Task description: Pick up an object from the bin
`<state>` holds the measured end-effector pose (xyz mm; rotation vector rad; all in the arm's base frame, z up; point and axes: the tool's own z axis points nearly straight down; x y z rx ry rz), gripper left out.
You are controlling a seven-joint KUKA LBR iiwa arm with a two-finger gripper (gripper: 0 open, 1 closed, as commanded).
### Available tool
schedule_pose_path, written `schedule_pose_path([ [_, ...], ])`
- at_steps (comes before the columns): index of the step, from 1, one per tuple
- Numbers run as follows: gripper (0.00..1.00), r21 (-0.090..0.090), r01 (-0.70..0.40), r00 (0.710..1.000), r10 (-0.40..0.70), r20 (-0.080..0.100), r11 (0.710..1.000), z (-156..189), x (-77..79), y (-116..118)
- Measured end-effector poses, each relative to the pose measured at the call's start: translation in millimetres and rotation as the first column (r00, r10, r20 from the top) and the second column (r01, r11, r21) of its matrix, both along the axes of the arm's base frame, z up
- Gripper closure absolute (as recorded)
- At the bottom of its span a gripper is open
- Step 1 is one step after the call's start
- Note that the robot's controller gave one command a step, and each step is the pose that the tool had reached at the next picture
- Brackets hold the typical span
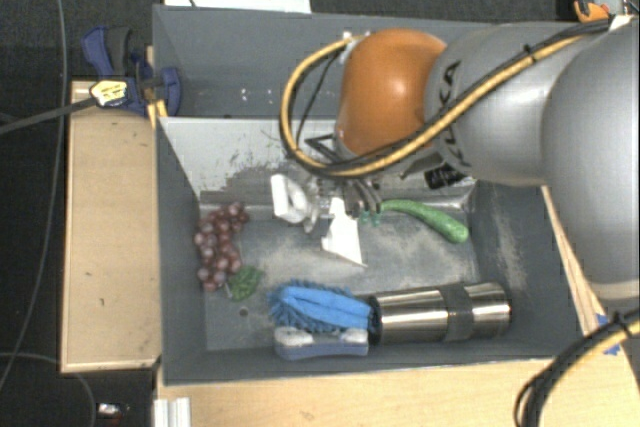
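Pincer (320, 215) sits low in the bin (250, 55), centre, near its back wall; you can't tell if it's open or closed; the green pod (430, 218) lies just beside it, toward the right wall, unlifted; pick looks still to do.

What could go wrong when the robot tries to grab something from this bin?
The gripper sits low over a bare patch of the bin, between the purple grapes and the green pod, so it might come up with nothing. The pod's end lies beside it and could get nudged away. The shiny metal bottle at the front is round and smooth, so it may roll or slip.
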<state>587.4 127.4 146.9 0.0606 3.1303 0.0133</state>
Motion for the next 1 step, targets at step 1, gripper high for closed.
schedule_pose_path([
  [1, 1.0, 0.001, 0.001, 1.0, -0.001, 0.003, 1.0, 8.7, 0.6, 0.1],
])
